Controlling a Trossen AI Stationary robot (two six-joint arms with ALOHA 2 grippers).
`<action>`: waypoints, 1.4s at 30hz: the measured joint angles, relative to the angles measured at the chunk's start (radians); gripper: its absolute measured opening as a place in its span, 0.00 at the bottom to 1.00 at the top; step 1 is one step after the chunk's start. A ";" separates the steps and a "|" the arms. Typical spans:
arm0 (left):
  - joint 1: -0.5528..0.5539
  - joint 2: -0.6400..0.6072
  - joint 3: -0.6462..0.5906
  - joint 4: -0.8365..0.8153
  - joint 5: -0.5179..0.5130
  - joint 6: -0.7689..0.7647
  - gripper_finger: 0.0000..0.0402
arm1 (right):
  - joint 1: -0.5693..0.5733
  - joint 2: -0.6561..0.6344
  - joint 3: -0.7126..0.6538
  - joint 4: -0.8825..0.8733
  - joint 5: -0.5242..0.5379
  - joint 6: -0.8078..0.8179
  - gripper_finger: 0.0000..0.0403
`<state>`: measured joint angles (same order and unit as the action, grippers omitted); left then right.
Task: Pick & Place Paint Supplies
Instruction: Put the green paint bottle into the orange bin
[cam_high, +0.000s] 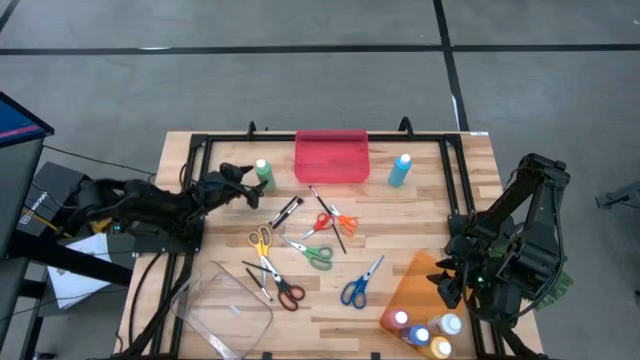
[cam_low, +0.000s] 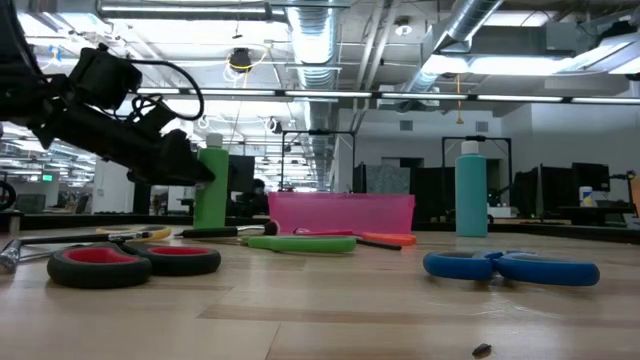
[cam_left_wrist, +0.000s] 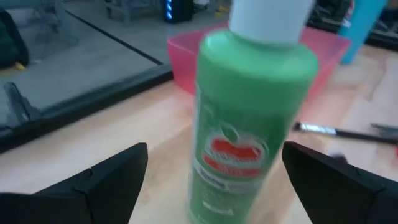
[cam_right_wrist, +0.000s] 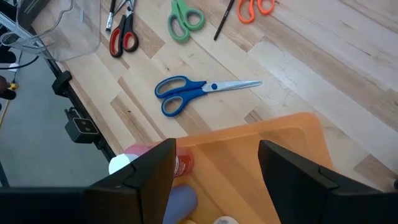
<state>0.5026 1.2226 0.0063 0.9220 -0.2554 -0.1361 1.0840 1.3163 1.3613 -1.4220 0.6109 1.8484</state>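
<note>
Altogether, six pairs of scissors are counted on the table (cam_high: 470, 170): yellow scissors (cam_high: 260, 240), green scissors (cam_high: 312, 253), orange scissors (cam_high: 340, 220), two pairs of red scissors (cam_high: 283, 290) and blue scissors (cam_high: 357, 287). Two bottles are seen standing near the far edge, either side of the red tray (cam_high: 331, 157): a green bottle (cam_high: 264, 174) and a blue bottle (cam_high: 400, 169). Four more bottles (cam_high: 428, 331) are clustered at the near end of the orange tray (cam_high: 415, 285). A few thin dark brushes (cam_high: 286, 210) are scattered among the scissors; their exact number cannot be told. One clear tray (cam_high: 225, 310) is set at the near left corner.

The left gripper (cam_left_wrist: 211, 177) is held wide open with a finger on each side of the green bottle, which stands upright and ungrasped. The right gripper (cam_right_wrist: 217, 165) is held open over the orange tray, nothing between its fingers.
</note>
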 joint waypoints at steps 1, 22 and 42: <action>0.000 0.013 0.000 0.019 -0.007 0.000 0.91 | 0.000 0.000 0.000 0.000 0.000 0.000 0.56; 0.000 0.304 0.000 0.337 -0.010 -0.003 0.89 | 0.000 0.000 0.000 0.000 0.000 0.002 0.56; -0.013 0.449 0.071 0.382 0.040 0.025 0.82 | 0.000 0.000 0.000 0.000 0.000 0.002 0.56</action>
<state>0.4896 1.6718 0.0772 1.3041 -0.2150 -0.1111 1.0840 1.3163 1.3609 -1.4216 0.6109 1.8503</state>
